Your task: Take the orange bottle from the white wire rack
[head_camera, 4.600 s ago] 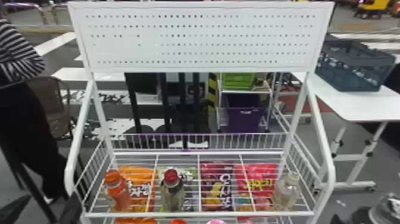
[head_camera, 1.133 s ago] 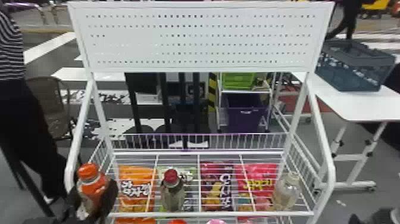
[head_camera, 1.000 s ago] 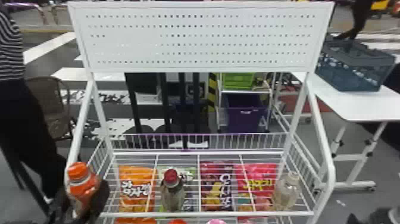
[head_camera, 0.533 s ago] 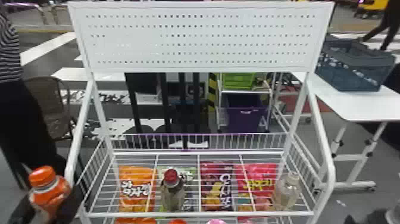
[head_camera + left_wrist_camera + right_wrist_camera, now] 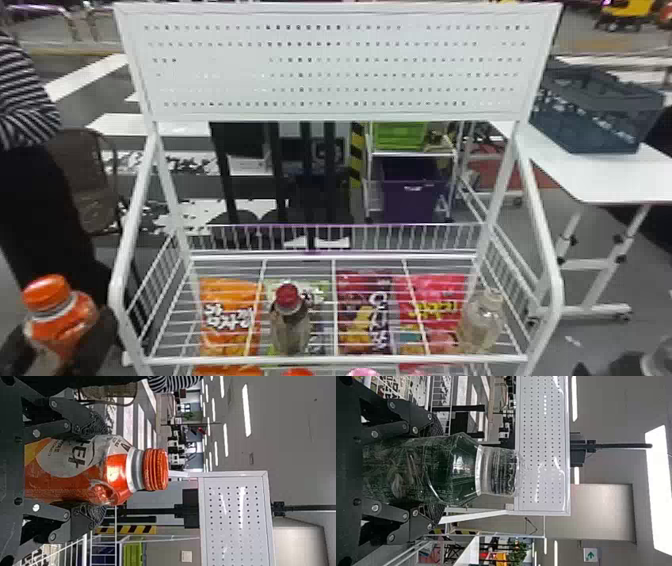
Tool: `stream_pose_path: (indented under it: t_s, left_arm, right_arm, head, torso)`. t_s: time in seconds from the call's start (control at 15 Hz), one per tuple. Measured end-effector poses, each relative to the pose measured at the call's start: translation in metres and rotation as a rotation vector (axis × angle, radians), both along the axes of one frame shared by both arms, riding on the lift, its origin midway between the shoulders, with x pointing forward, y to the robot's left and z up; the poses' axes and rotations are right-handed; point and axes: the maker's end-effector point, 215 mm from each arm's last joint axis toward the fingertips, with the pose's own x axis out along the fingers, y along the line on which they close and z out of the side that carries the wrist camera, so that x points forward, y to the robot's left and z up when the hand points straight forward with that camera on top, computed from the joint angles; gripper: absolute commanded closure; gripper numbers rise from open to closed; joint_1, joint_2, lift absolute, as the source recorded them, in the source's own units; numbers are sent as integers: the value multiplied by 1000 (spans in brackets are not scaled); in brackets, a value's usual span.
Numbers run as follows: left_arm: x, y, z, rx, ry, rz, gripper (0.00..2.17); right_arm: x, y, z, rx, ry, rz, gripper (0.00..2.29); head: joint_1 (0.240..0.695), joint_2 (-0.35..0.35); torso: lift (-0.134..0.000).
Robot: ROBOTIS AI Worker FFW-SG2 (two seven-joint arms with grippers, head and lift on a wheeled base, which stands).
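At the lower left of the head view, outside the rack's left side, my left gripper (image 5: 67,340) is shut on the orange bottle (image 5: 60,320), which stands close to upright. In the left wrist view the bottle (image 5: 99,471) lies between both fingers of the left gripper (image 5: 93,469), orange cap outward. The white wire rack (image 5: 335,359) fills the middle. At the head view's lower right corner is my right gripper (image 5: 632,365); in the right wrist view the right gripper (image 5: 431,471) is shut on a clear bottle (image 5: 466,469).
On the rack's upper shelf stand a red-capped bottle (image 5: 290,325) and a clear bottle (image 5: 481,320), above several snack bags (image 5: 230,315). The rack's left side frame (image 5: 117,290) is right beside the held orange bottle. A white table (image 5: 600,170) with a dark crate (image 5: 595,110) is at the right.
The left gripper has taken hold of the orange bottle on the rack's left side and carried it left, out past the side frame. The right gripper has shifted slightly at the lower right.
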Motion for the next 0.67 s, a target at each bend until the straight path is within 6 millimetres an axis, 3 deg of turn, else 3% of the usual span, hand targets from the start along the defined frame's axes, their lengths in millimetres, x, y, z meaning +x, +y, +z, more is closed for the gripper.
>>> stream_pose_path:
  t_s: [0.67]
  left_arm:
    - [1,-7,14,-13,-19,-4,2094]
  right_arm:
    - [-2,-1,-2,7,-2,-2,950]
  head:
    - [499,0]
  torso:
    - [0]
